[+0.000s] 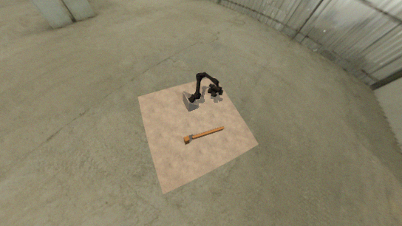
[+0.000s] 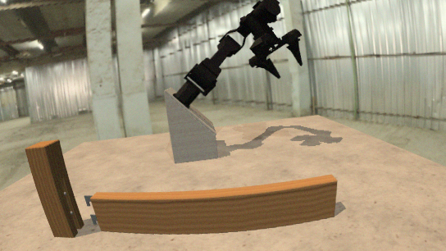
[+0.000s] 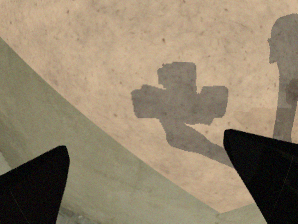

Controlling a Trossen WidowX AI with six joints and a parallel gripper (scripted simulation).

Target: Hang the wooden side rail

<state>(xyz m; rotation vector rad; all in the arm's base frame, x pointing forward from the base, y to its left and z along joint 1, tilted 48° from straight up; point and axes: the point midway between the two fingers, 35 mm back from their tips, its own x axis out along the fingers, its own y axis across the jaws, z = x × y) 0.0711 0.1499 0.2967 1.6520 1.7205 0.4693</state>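
From above, the gripper [image 1: 215, 89] [image 2: 290, 70] [image 3: 148, 147] hangs in the air at twelve o'clock from the rail [image 1: 208, 132] [image 2: 217, 213], jaws wide and holding nothing. The rail lies along the table [image 1: 166, 159] [image 2: 266, 164] [image 3: 100, 40], the post [image 1: 186, 139] [image 2: 47, 193] just off its end, between eight and nine. I can see both hooks [image 2: 88, 199] outside the slot, clear of the pins [image 2: 65, 193].

In the wrist view, picture edges cut off both black, pointed fingers of the end effector [image 3: 146, 140]; from above, the small grey steel hooks [image 1: 191, 137] blur together.
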